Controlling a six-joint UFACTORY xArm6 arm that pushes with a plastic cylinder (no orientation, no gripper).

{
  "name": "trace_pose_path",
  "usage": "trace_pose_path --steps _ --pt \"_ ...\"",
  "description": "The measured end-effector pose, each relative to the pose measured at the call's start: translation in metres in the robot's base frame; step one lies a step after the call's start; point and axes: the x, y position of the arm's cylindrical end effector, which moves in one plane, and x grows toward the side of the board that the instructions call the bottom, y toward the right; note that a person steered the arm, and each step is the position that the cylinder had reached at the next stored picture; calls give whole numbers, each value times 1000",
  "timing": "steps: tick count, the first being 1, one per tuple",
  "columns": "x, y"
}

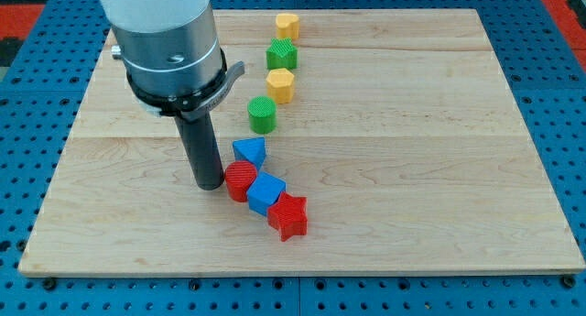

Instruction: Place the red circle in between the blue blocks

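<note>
The red circle (240, 179) lies low in the middle of the wooden board (412, 124). It touches the blue triangle (250, 152) above it and the blue cube (265, 193) at its lower right. A red star (288, 216) sits against the blue cube's lower right. My tip (210, 184) rests on the board just left of the red circle, touching or nearly touching it.
A line of blocks runs up toward the view's top: a green circle (262, 114), a yellow hexagon (280, 84), a green star (283, 54) and a yellow heart (287, 26). The arm's grey body (169, 41) hangs over the board's upper left.
</note>
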Motion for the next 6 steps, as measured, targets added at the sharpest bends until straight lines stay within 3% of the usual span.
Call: trace_pose_path --steps 3,6 --pt "16 -1" --pt "-12 34"
